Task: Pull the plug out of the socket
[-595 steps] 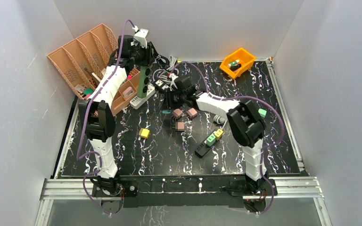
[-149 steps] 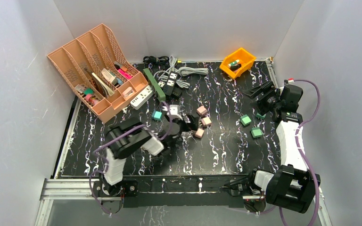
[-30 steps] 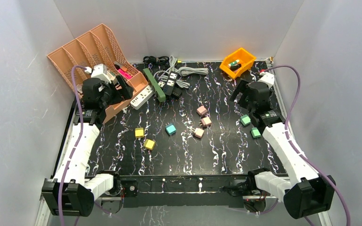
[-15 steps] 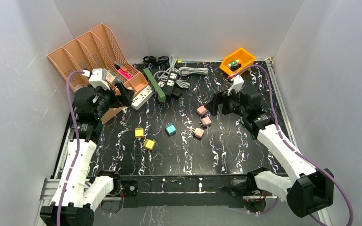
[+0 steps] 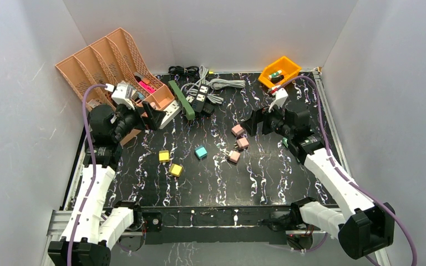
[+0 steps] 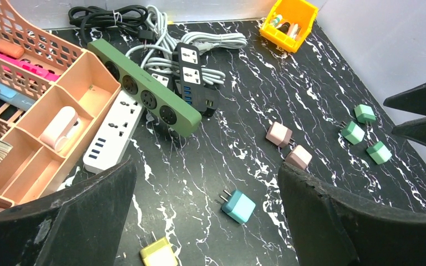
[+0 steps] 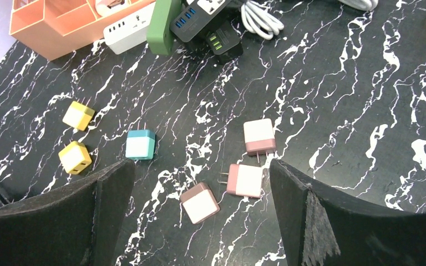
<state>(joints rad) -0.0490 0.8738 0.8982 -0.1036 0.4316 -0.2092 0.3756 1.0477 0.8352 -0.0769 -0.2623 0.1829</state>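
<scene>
No plug is seen seated in any socket. The long olive-green plastic power strip (image 6: 144,88), lying at 12 o'clock on the black marbled table (image 5: 266,177), shows bare round sockets. The same is seen on the white plastic power strip (image 6: 113,130) touching its left side and on the black plastic power strips (image 6: 191,72) against its right side, so the pulling is judged finished. The freed plugs are scattered loose with their prongs out. 3 pink cube-shaped plastic plugs (image 7: 259,137) lie just right of centre, 1 teal cube-shaped plug (image 7: 140,145) lies near centre, 2 yellow cube-shaped plugs (image 7: 78,116) lie toward 8 o'clock, and 3 green cube-shaped plugs (image 6: 353,132) lie at 3 o'clock. They are spread apart, probably because each was dropped where it came away. The left gripper (image 6: 206,166) is raised at 10 o'clock with its fingers spread fully and nothing between them. The right gripper (image 7: 201,166) is held above the pink plugs at 2 o'clock, equally wide and empty. Both are tilted down over the table, a pose suited to surveying the work. Grey and black coiled cables (image 6: 161,22) are bunched behind the strips. A peach plastic mesh organizer (image 5: 111,61) stands at 10 o'clock and an orange plastic bin (image 5: 280,72) at 1 o'clock, both kept clear of the working area.
</scene>
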